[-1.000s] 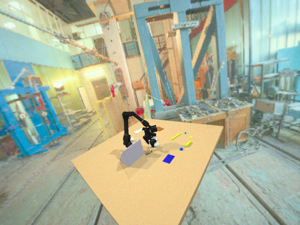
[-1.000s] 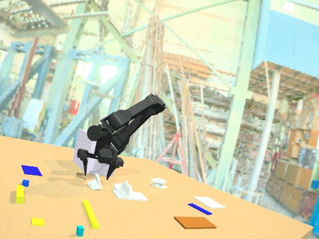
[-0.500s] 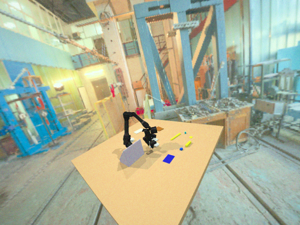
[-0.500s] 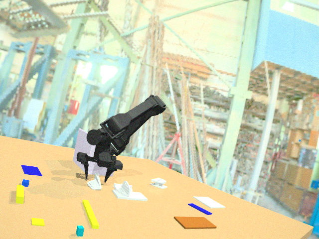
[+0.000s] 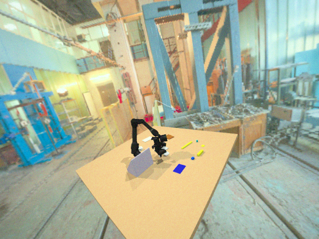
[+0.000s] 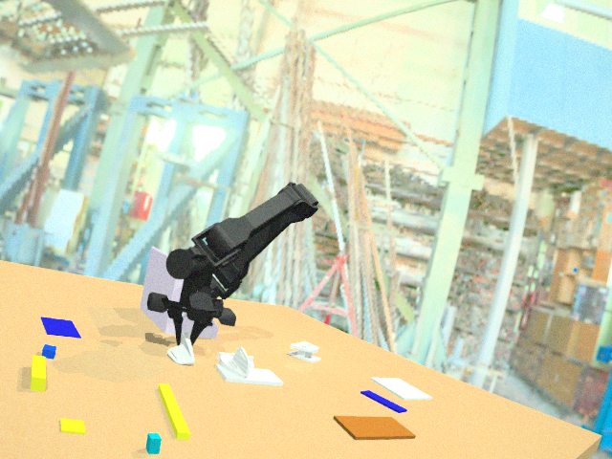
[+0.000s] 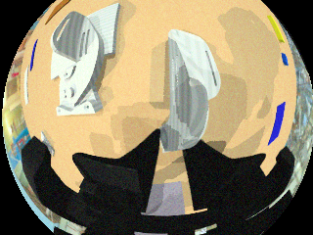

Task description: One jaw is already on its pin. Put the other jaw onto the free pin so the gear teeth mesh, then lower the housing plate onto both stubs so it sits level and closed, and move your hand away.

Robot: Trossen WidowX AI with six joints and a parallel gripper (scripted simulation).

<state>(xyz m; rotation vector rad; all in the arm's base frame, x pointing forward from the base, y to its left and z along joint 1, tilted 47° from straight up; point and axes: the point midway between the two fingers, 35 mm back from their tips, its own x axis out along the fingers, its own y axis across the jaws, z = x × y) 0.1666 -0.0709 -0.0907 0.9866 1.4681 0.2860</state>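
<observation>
The loose white jaw [image 6: 181, 354] [image 7: 188, 98] stands on the table, its narrow end between the fingertips. My gripper [image 5: 160, 156] [image 6: 185, 341] [image 7: 170, 133] is low over the table and shut on that end; both fingertips appear to touch it. The white base [image 6: 264, 378] [image 7: 90, 105] lies beside it, left in the wrist view, carrying the other jaw [image 6: 241, 362] [image 7: 73, 36]. Two round stubs show on it; which one is free I cannot tell. A small white part [image 6: 304, 349] [image 7: 47, 143], apparently the housing plate, lies farther off, mostly hidden in the wrist view.
A lavender panel [image 5: 141, 163] [image 6: 161, 291] [image 7: 165, 198] stands close behind the gripper. A blue sheet [image 5: 179, 168] [image 6: 60, 327], blue cube [image 5: 192, 158] [image 6: 49, 351] and yellow bars lie to one side. A brown sheet [image 6: 374, 426] and white sheet [image 6: 401, 388] lie beyond the base.
</observation>
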